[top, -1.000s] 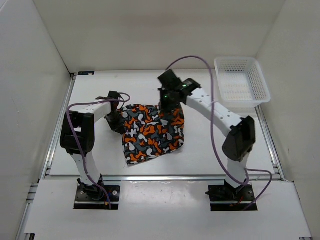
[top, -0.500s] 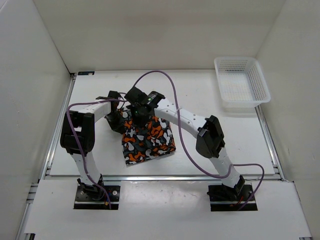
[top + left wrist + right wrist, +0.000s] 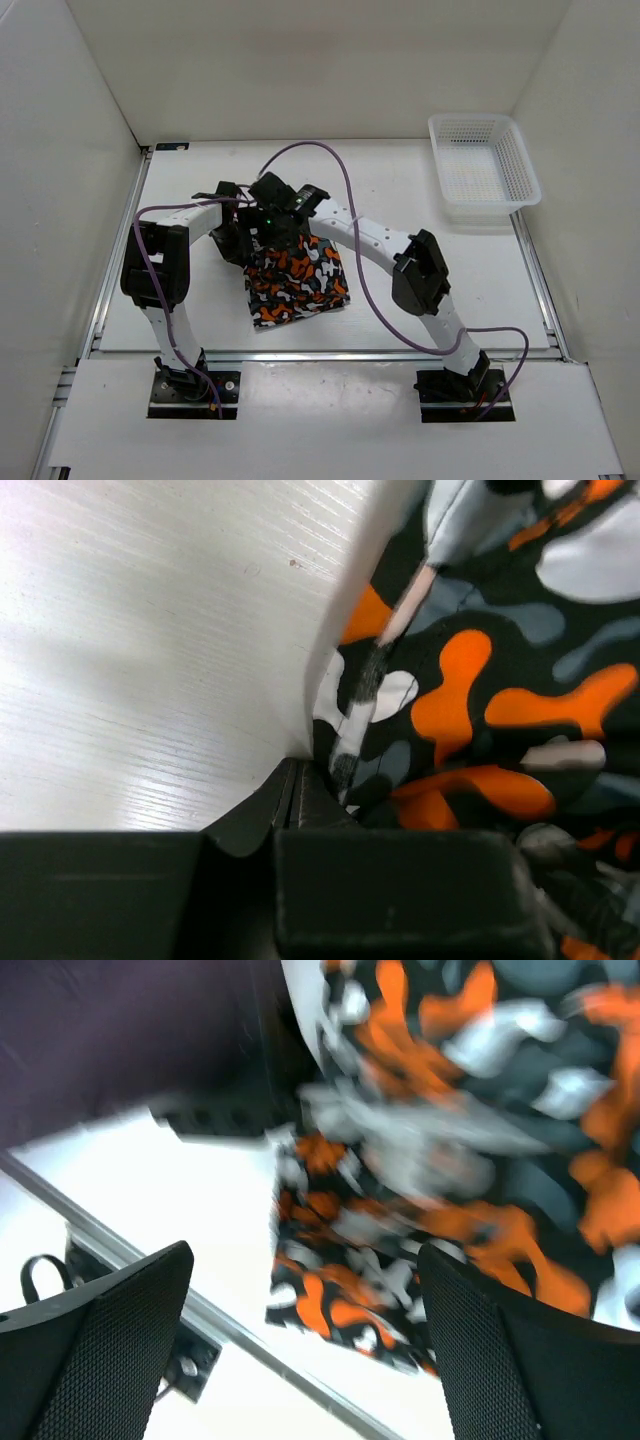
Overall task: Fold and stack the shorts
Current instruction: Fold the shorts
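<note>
Shorts (image 3: pixel 296 282), partly folded on the bench (image 3: pixel 480 270): one edge is pinched by the left fingers (image 3: pixel 285 800); the right fingers (image 3: pixel 100 1350) are spread, empty. Stacking is judged outstanding.

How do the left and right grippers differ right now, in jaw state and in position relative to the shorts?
The left gripper appears shut on the edge of the shorts, while the right gripper is open with nothing between its fingers. The left gripper sits low at the shorts' left edge, while the right gripper hangs above the cloth. Both are at the far left part of the shorts, close together.
</note>
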Motion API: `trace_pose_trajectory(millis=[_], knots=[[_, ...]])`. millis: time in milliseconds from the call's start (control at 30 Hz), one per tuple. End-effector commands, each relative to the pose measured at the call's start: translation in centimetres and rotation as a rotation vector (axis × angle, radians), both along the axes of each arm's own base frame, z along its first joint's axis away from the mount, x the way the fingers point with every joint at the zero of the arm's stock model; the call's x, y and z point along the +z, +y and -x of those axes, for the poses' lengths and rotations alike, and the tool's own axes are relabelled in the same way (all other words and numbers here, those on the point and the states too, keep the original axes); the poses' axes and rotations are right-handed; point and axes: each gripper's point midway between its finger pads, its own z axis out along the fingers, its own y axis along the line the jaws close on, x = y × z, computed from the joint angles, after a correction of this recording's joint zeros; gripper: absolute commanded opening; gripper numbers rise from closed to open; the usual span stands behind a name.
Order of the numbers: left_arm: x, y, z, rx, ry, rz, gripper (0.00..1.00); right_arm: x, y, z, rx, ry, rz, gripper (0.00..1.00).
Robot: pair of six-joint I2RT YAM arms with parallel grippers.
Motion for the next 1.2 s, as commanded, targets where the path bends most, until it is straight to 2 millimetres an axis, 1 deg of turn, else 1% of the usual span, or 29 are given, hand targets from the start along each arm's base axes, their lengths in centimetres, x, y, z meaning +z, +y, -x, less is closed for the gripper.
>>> trace_pose_trajectory(millis=[0, 67, 133, 167, 233, 267, 300, 333, 367, 400, 467, 500, 533, 567, 600, 700, 733, 767, 800, 833, 867, 900, 933, 1000, 1033, 1067, 1100, 1133, 1167], knots=[[0.6, -0.3, -1.4, 0.003, -0.056, 0.001, 0.10, 6.0, -1.0, 0.7, 0.017, -0.095, -0.113, 0.98], [0.9, 0.1, -1.5, 0.004, -0.067, 0.001, 0.10, 6.7, -3.4, 1.4, 0.009, -0.124, -0.086, 0.98], [1.8, 0.4, -1.8, 0.004, -0.078, 0.001, 0.10, 6.8, -5.5, 2.2, -0.012, -0.136, -0.060, 0.92], [2.9, 1.4, -2.2, 0.020, -0.093, -0.011, 0.10, 6.9, -7.4, 3.0, -0.022, -0.144, -0.049, 0.80], [4.5, 2.6, -2.7, 0.034, -0.119, -0.041, 0.10, 6.8, -9.7, 3.3, -0.061, -0.177, -0.013, 0.62], [5.6, 3.0, -2.9, 0.023, -0.136, -0.059, 0.10, 8.2, -11.0, 3.7, -0.078, -0.207, -0.028, 0.49], [8.2, 4.1, -4.0, 0.036, -0.203, -0.095, 0.10, 6.6, -12.7, 4.3, -0.087, -0.194, 0.025, 0.27], [9.6, 4.6, -3.5, 0.040, -0.203, -0.116, 0.10, 6.5, -13.7, 4.5, -0.111, -0.201, 0.042, 0.20], [10.9, 5.3, -3.6, 0.045, -0.225, -0.136, 0.13, 6.9, -15.5, 4.5, -0.139, -0.215, 0.058, 0.15], [13.9, 5.8, -4.1, 0.046, -0.297, -0.159, 0.16, 5.7, -17.1, 4.4, -0.164, -0.212, 0.105, 0.13], [16.3, 6.3, -3.5, 0.046, -0.324, -0.161, 0.27, 5.2, -18.8, 4.6, -0.196, -0.204, 0.122, 0.13], [18.2, 6.3, -3.4, 0.041, -0.377, -0.159, 0.34, 3.8, -19.6, 4.7, -0.202, -0.184, 0.156, 0.16], [18.8, 5.0, -3.1, 0.001, -0.393, -0.109, 0.34, 3.8, -20.2, 4.5, -0.217, -0.183, 0.158, 0.16], [19.3, 4.0, -2.8, -0.034, -0.409, -0.082, 0.32, 3.5, -19.8, 4.9, -0.198, -0.157, 0.150, 0.16], [20.0, 2.1, -2.8, -0.083, -0.438, -0.045, 0.12, 3.6, -19.4, 4.2, -0.179, -0.166, 0.135, 0.16], [18.5, -3.0, -1.2, -0.205, -0.404, 0.143, 0.10, 2.8, -18.3, 2.2, -0.163, -0.170, 0.151, 0.06], [17.7, -5.5, -1.2, -0.226, -0.394, 0.203, 0.10, 2.5, -16.9, 1.6, -0.137, -0.155, 0.148, 0.01], [16.4, -7.1, -0.5, -0.257, -0.355, 0.255, 0.10, 2.4, -16.6, 0.4, -0.138, -0.154, 0.138, 0.00], [15.7, -8.2, -0.4, -0.276, -0.342, 0.272, 0.10, 2.2, -16.0, -0.1, -0.118, -0.148, 0.124, 0.00], [15.1, -9.1, -0.4, -0.285, -0.328, 0.277, 0.10, 1.0, -15.1, -1.1, -0.089, -0.137, 0.115, 0.00], [13.1, -9.6, -0.3, -0.299, -0.282, 0.236, 0.10, 1.2, -14.4, -1.8, -0.085, -0.129, 0.081, 0.00], [12.1, -9.3, -0.6, -0.278, -0.263, 0.208, 0.10, 0.9, -14.0, -2.4, -0.067, -0.105, 0.047, 0.00], [10.3, -8.8, -0.8, -0.257, -0.228, 0.174, 0.10, -0.2, -13.3, -3.3, -0.069, -0.090, 0.050, 0.00], [8.8, -7.9, -1.5, -0.236, -0.220, 0.128, 0.10, -1.5, -13.3, -5.1, -0.083, -0.078, 0.059, 0.00], [8.2, -7.2, -1.8, -0.217, -0.209, 0.114, 0.10, -3.3, -12.9, -5.7, -0.081, -0.053, 0.065, 0.00], [7.2, -7.0, -2.2, -0.207, -0.193, 0.110, 0.10, -3.6, -12.7, -6.6, -0.093, -0.036, 0.040, 0.00], [6.1, -6.2, -2.1, -0.209, -0.174, 0.063, 0.10, -4.2, -12.6, -7.1, -0.093, -0.023, 0.029, 0.00], [5.3, -6.0, -2.1, -0.207, -0.155, 0.049, 0.10, -6.0, -12.3, -7.5, -0.097, 0.017, 0.029, 0.00], [4.1, -5.6, -2.0, -0.208, -0.123, 0.039, 0.10, -6.1, -12.2, -8.7, -0.107, 0.018, 0.010, 0.00]])
